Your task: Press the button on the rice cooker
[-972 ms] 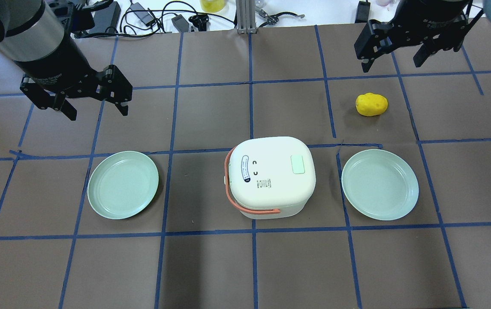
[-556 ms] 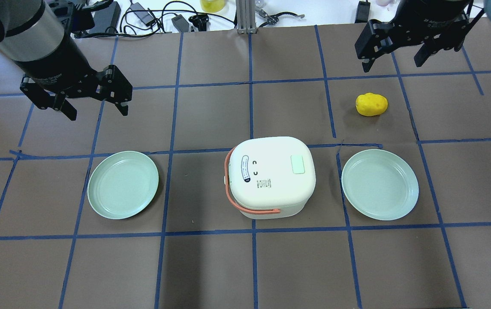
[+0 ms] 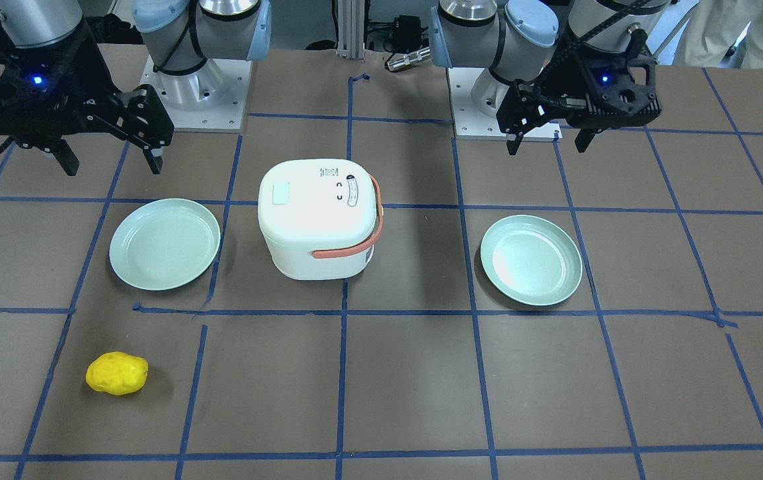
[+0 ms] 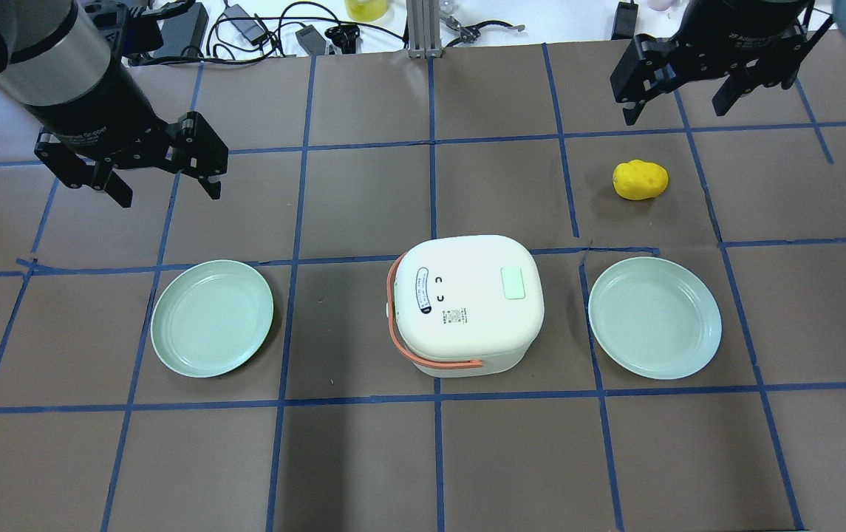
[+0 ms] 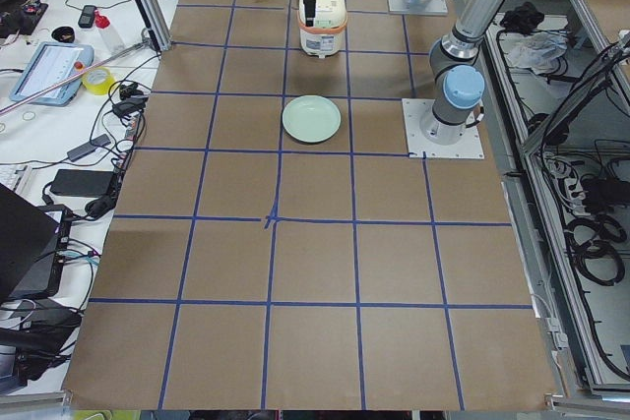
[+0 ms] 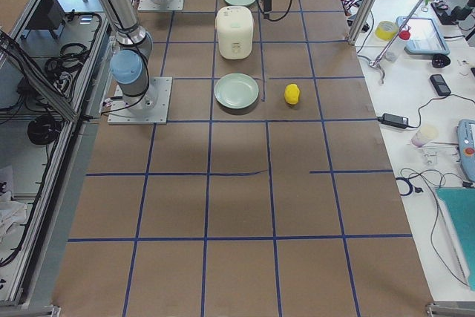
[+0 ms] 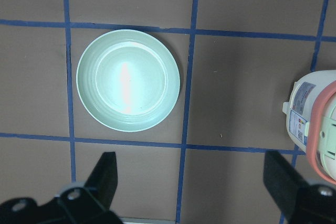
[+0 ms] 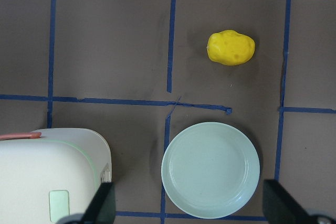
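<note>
The white rice cooker (image 4: 467, 303) with an orange handle stands at the table's middle, lid shut; it also shows in the front view (image 3: 318, 227). Its pale green button (image 4: 513, 283) sits on the lid's right part, and shows in the right wrist view (image 8: 59, 205). My left gripper (image 4: 166, 185) is open and empty, high above the table's far left, well away from the cooker. My right gripper (image 4: 677, 111) is open and empty, high at the far right, beyond the yellow potato.
Two pale green plates flank the cooker, one on the left (image 4: 212, 318) and one on the right (image 4: 655, 318). A yellow toy potato (image 4: 640, 179) lies behind the right plate. Cables and gear lie along the far table edge (image 4: 267, 29).
</note>
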Tool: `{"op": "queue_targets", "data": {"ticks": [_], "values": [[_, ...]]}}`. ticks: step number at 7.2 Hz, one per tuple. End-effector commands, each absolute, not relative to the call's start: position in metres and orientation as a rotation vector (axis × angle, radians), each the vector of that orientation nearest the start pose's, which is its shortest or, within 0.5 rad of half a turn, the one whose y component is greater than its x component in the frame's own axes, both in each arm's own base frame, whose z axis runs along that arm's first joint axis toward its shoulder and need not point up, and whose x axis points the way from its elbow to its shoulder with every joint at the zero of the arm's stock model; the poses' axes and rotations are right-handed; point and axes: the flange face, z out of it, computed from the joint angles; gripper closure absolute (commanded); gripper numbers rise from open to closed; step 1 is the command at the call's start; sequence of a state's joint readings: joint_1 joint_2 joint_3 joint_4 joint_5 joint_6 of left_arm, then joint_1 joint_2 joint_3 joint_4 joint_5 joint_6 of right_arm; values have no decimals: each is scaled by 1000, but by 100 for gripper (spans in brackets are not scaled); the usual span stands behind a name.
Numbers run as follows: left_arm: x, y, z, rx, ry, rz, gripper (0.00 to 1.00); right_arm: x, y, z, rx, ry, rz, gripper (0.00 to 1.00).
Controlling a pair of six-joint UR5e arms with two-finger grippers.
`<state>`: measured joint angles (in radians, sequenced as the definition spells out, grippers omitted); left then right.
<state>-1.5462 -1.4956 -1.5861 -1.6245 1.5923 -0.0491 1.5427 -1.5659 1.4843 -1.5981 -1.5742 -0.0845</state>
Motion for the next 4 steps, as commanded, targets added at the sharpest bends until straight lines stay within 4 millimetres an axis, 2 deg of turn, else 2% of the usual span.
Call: {"op": "queue_targets", "data": {"ticks": [1,3,4], "values": [[-120,-463,511,-115,3118,-10,0,120,-506,531,-87,3143,-166,0],[-120,-463,511,-115,3118,-10,0,130,-499,519,-92,3133,-109,0],[-120,-463,511,-117,3118,-10,0,153,-490,502,-77,3129,-46,3]]}}
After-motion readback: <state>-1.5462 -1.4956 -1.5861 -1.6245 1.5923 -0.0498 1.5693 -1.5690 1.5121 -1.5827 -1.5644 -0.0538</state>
